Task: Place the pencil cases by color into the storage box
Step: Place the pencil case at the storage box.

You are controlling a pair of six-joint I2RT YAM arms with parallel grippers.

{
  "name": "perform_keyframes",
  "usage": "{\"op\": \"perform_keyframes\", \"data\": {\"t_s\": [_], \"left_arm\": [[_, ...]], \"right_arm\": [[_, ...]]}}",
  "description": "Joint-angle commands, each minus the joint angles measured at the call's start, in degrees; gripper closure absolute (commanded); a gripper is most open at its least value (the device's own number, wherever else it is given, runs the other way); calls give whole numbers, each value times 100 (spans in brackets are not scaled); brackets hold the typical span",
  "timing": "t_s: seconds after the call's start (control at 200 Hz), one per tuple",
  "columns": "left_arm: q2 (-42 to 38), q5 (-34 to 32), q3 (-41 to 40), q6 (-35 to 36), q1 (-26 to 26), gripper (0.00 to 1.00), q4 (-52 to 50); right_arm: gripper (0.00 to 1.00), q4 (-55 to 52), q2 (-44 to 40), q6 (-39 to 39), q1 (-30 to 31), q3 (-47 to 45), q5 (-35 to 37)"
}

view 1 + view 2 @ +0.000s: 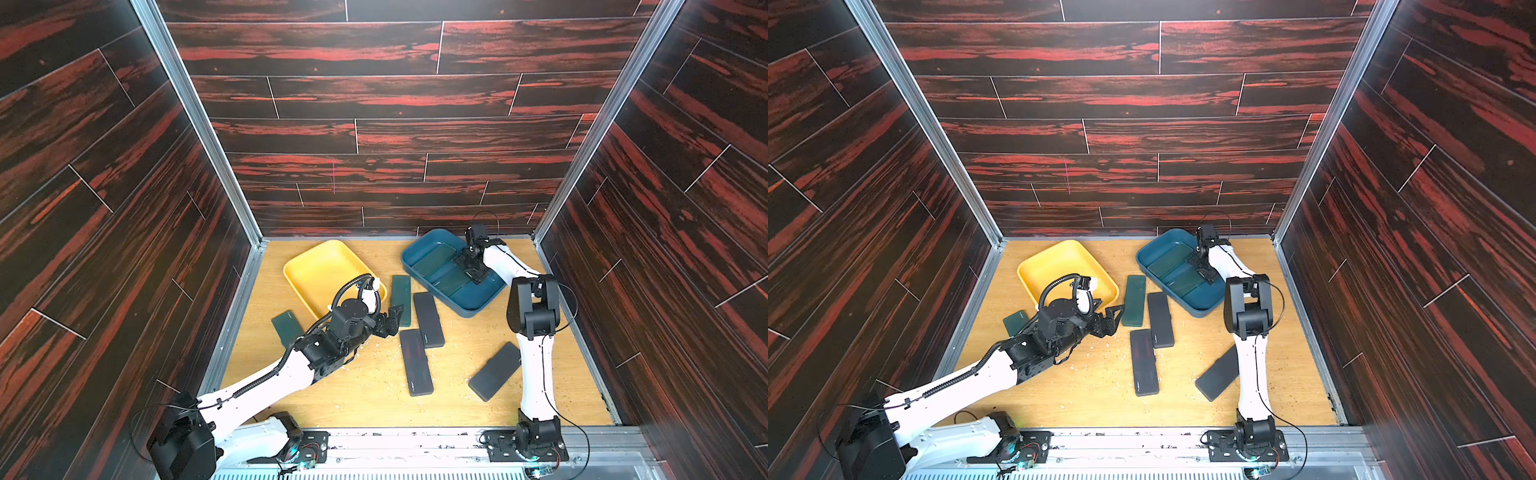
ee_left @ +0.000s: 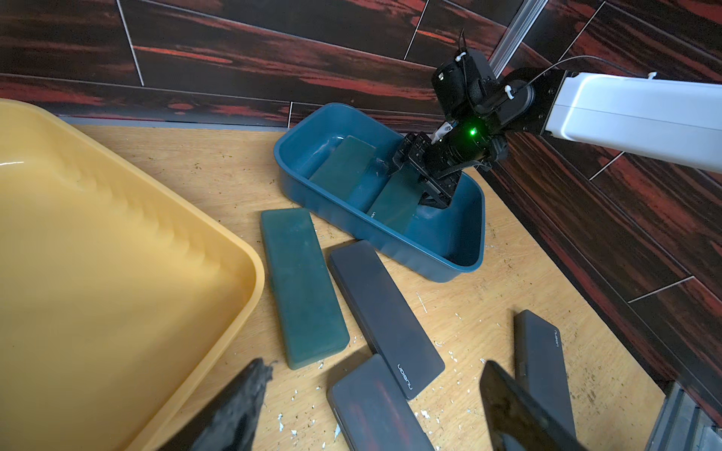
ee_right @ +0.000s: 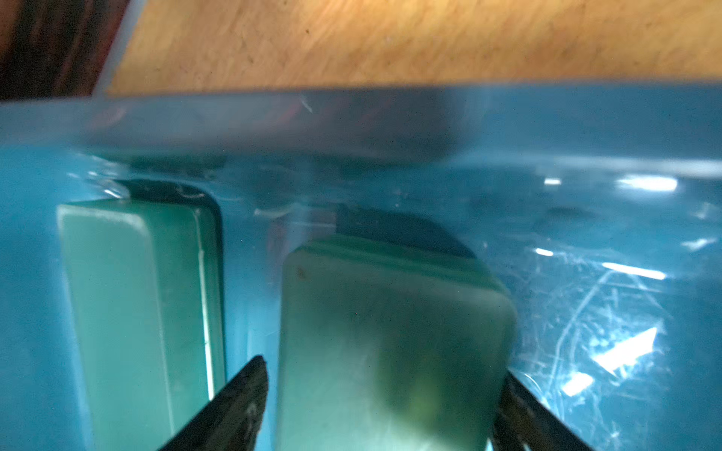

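Evidently the step in hand is setting a second green case (image 3: 390,312) down in the blue tray (image 1: 478,309), beside the green one (image 3: 136,293) lying there; the right gripper (image 3: 385,367) straddles its end, jaws parted about to its width, one finger (image 3: 242,394) showing a sliver of gap, so I judge it released, not clamped. Next comes a straight lift clear of the tray wall. The left gripper (image 1: 392,322) hovers with jaws apart and empty just beside another green case (image 1: 401,299) near the yellow tray (image 1: 320,266)
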Motion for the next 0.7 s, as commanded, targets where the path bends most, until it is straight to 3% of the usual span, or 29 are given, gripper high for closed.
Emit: {"op": "perform_keyframes", "data": {"t_s": [0.0,0.235,0.416,0.566,0.696], "left_arm": [[-162,-101,45,-30,-16,14,0],[-250,-166,202,-1,-20,14,-311],[-352,-328,226,74,-16,14,-609],[-433,-515,273,118,-16,14,-899],[-528,-821,298,58,-16,14,-1059]], "right_arm": [[11,-170,342,-179,7,231,79],[6,-80,-211,-927,15,114,215],[6,402,-1002,-1634,37,-711,417],[7,1500,-1749,-2420,225,-1606,-164],[8,1679,-1836,-3252,651,-1561,-435]]}}
